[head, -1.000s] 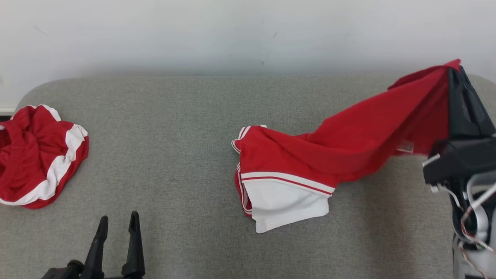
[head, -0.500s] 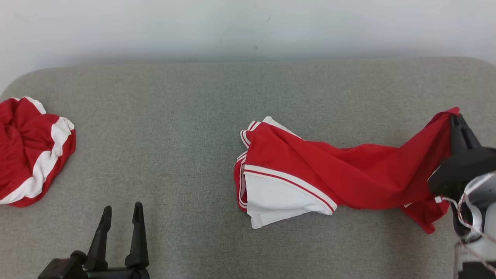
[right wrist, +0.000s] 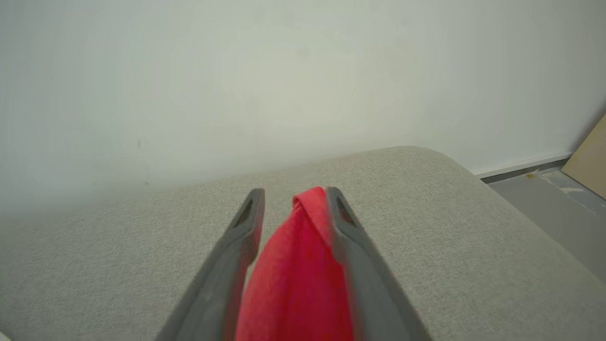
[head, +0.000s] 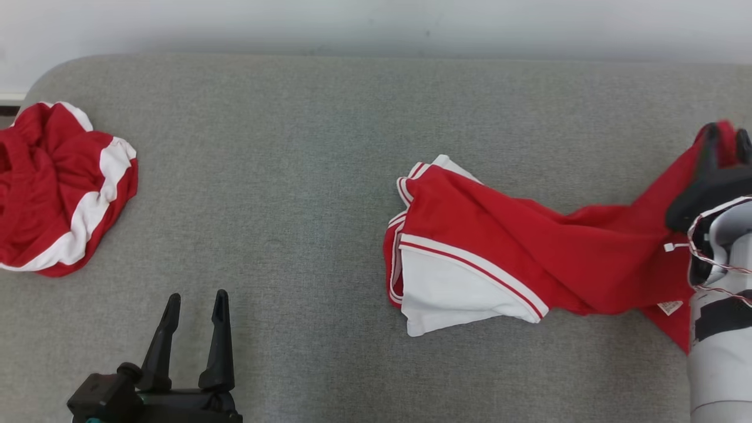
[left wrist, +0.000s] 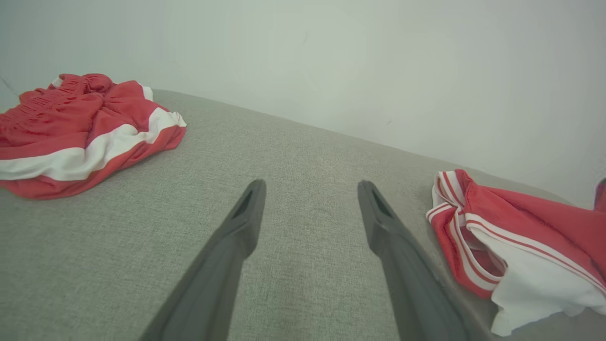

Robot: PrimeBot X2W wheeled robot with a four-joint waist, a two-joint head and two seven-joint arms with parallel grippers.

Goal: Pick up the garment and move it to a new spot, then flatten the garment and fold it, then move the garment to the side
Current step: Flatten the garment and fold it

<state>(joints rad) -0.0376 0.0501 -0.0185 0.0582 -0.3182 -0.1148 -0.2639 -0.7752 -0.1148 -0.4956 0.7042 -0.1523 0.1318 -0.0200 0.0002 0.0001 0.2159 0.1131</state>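
Red-and-white garment [head: 499, 247] sprawls from tabletop [head: 294, 147] middle to right edge, one end between the parted, slack jaws of the right pincer [right wrist: 293, 193]; left pincer [head: 197, 295] gapes empty at the near edge; best widen, then back off cleanly lest cloth drag.

readable text: none in any view
tag: small white tag [head: 670, 306] at the lower edge of the red garment [head: 529, 252], head view, right side
tag print: too small to read
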